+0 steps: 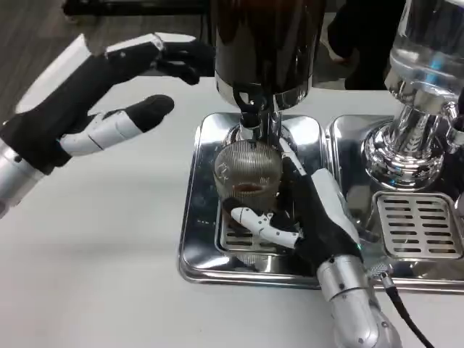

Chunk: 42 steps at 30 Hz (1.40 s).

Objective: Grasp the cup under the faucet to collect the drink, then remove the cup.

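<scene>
A clear ribbed cup (248, 174) stands on the drip grate under the black faucet (250, 109) of the dark drink dispenser (264, 43). A little brown drink lies in its bottom. My right hand (308, 214) wraps the cup from the right and front, with the thumb across its lower front and the fingers (293, 163) behind its right side. My left hand (109, 98) hovers raised at the upper left, fingers spread, reaching toward the dispenser's left side and holding nothing.
The cup's chrome drip tray (199, 217) sits mid-table. A second chrome tray with a slotted grate (417, 225) and a clear-tank dispenser (428, 65) stand at the right. White tabletop (94, 261) lies open at the left and front.
</scene>
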### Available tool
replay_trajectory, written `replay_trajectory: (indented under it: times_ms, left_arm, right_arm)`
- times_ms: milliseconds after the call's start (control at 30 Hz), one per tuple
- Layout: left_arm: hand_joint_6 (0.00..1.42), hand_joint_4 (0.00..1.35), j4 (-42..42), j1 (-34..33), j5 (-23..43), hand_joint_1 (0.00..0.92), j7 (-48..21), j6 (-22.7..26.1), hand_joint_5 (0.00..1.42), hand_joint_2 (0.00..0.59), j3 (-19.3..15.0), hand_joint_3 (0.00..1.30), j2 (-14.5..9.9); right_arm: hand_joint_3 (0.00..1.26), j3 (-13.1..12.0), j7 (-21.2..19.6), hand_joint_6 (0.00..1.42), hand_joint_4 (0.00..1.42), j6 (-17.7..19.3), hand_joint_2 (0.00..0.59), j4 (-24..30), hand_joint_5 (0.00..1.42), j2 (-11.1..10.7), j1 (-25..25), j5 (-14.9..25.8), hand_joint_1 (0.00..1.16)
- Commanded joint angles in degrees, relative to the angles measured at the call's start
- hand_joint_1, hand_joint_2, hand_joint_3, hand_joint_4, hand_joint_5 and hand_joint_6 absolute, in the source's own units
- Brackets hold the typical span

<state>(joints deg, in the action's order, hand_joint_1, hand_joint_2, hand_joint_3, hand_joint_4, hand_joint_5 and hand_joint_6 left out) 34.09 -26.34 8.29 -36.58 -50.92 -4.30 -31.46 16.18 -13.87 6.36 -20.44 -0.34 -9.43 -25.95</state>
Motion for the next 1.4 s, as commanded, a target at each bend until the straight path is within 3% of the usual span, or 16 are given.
replay_trajectory:
  times_ms: [33, 367, 1400]
  left_arm:
    - [0.35, 0.33, -1.05, 1.75, -0.77, 0.0, 1.37, 1.23, 0.4, 0.085, -1.42, 0.33, -1.29]
    - [0.35, 0.34, -1.34, 3.79, -1.61, 0.0, 1.94, 2.33, 0.4, 0.09, -1.85, 0.33, -1.64]
    - [0.36, 0.35, 5.61, 2.25, -6.11, 0.0, 1.85, 3.02, 0.4, 0.103, 1.27, 0.33, -0.87]
  right_arm:
    - [0.15, 0.47, -2.41, 0.33, 0.17, -0.92, 0.169, 0.79, 0.3, 0.58, 0.44, -1.48, 0.68]
    - [0.23, 1.56, -8.03, 0.43, 0.27, -1.43, 0.175, 2.5, 0.39, 1.07, 2.09, -5.2, 0.68]
    - [0.41, -0.29, -15.9, 0.63, 0.47, 0.47, 0.194, 8.65, 0.62, 0.49, 8.52, -5.97, 0.68]
